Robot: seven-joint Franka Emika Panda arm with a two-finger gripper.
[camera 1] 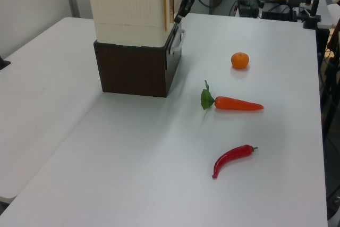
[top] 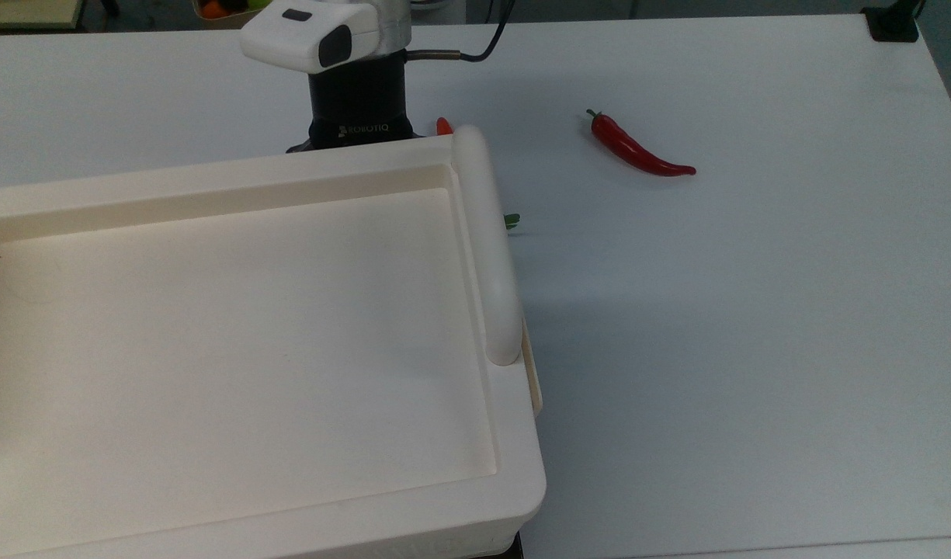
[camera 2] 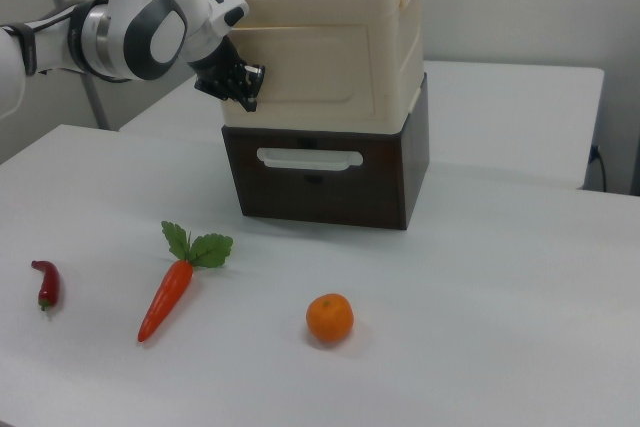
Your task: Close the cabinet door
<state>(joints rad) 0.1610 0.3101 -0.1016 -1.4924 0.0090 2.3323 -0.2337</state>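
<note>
We see the cabinet door [camera 2: 320, 62] lying all but flush in the front of the cabinet [camera 2: 330, 7], with the gripper [camera 2: 243, 84] pressed at its edge on the right view's left, and whether it is apart or together we cannot tell. We judge it might spring ajar, or the stack on the brown drawer box [camera 2: 325, 172] might slide. We count one carrot [camera 2: 170, 292], one orange [camera 2: 330, 318], one chili [camera 1: 232, 158]
</note>
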